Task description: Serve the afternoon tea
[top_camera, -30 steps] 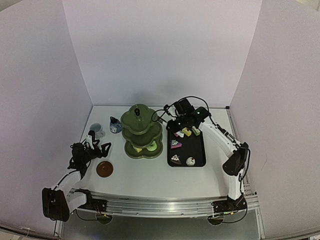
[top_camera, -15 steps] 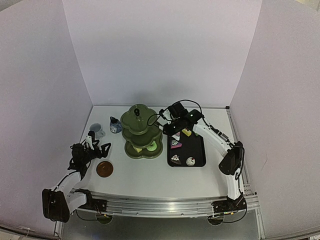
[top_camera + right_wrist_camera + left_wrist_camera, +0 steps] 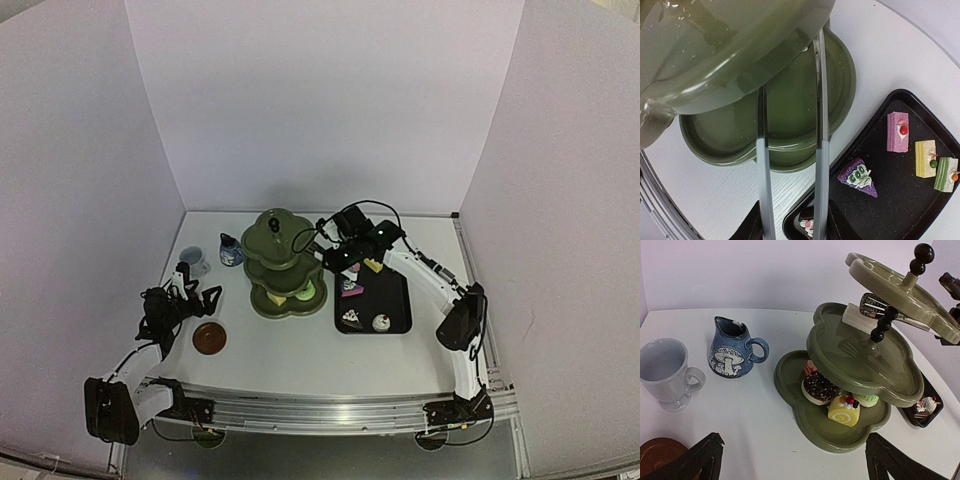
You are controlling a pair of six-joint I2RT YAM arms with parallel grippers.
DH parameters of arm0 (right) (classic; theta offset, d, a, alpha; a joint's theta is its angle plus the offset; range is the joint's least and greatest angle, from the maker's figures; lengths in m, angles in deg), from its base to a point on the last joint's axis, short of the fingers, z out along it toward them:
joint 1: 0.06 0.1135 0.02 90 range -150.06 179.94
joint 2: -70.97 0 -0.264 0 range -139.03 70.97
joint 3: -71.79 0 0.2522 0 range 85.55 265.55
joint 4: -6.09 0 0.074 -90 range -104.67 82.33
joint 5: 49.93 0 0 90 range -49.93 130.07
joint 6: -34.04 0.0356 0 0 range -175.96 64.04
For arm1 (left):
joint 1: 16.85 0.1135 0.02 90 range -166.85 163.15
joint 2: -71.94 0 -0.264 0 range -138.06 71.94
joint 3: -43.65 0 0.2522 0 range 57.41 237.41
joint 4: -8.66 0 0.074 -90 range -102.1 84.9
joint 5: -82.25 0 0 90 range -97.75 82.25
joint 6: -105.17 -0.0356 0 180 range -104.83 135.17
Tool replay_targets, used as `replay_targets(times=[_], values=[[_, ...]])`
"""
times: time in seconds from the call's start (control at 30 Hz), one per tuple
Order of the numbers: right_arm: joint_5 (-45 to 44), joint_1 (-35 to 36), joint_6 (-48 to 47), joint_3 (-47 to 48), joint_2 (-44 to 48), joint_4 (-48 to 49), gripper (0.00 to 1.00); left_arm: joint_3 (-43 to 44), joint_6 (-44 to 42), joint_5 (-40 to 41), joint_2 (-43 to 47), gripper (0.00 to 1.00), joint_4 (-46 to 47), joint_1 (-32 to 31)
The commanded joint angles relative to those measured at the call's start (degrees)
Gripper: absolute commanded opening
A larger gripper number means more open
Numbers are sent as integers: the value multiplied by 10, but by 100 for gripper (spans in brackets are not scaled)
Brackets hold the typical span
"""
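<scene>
The left gripper (image 3: 197,290) sits low at the left of the top view, jaws spread wide with nothing between them, facing the stand (image 3: 850,355). The right gripper (image 3: 792,220) grasps the tongs (image 3: 821,165), jaws pressed on the two metal arms, which run up under the stand's top tier. In the left wrist view their tip rests on a white cake (image 3: 857,317) on the middle tier; whether it is pinched I cannot tell. The bottom tier holds a chocolate ring (image 3: 819,388), a yellow roll (image 3: 843,411), a green cake (image 3: 867,400) and a red cake (image 3: 810,367). The mug (image 3: 665,367) and pot (image 3: 732,350) stand on the worktop (image 3: 755,420) left of the stand, the coaster (image 3: 657,455) in the lower left corner. The tray (image 3: 910,210), right of the stand, carries a pink slice (image 3: 897,131), a yellow slice (image 3: 926,159), a green slice (image 3: 945,174) and a purple wedge (image 3: 858,176).
</scene>
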Motion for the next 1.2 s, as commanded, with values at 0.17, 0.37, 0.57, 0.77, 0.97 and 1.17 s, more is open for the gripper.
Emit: replay_targets(times=[0.17,0.37,0.57,0.77,0.97,1.17], values=[[-29,5,11,-32,63,17,34,2,2,8,10,100,21,-2],[-32,7,31,-68,104,17,33,5,2,7,6,100,19,-2],[-45,9,44,-100,135,17,33,8,1,6,0,100,17,-2],[-67,8,51,-146,178,11,33,12,-1,7,-5,100,16,-2],[-113,7,57,-199,233,2,33,16,-2,6,-10,100,14,-2],[-152,-9,66,-231,257,-15,34,20,-5,3,-16,100,13,-2]])
